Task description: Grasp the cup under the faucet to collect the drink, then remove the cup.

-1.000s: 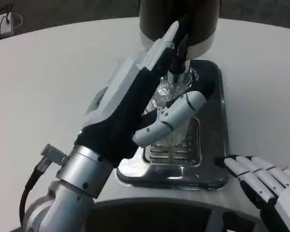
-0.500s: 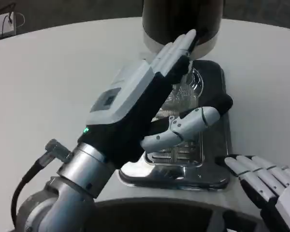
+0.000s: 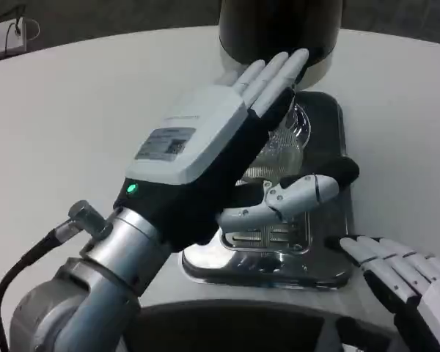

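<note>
While the left robot hand [image 3: 205, 158] hovers released over the clear cup [image 3: 282, 150] on the drip tray [image 3: 330, 260], the right robot hand [image 3: 403, 282] rests released nearby.

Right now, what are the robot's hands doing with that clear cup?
Left hand spread open above the ribbed clear plastic cup, grip not confirmed. Right hand open, resting by the shiny metal drip tray. Cup under the dark dispenser. Nothing in the way.

We see a white table [image 3: 81, 110]. On it, right of centre, sits a shiny metal tray [image 3: 279, 265], with a dark dispenser [image 3: 279, 29] just beyond. A power strip [image 3: 0, 35] lies far left.
</note>
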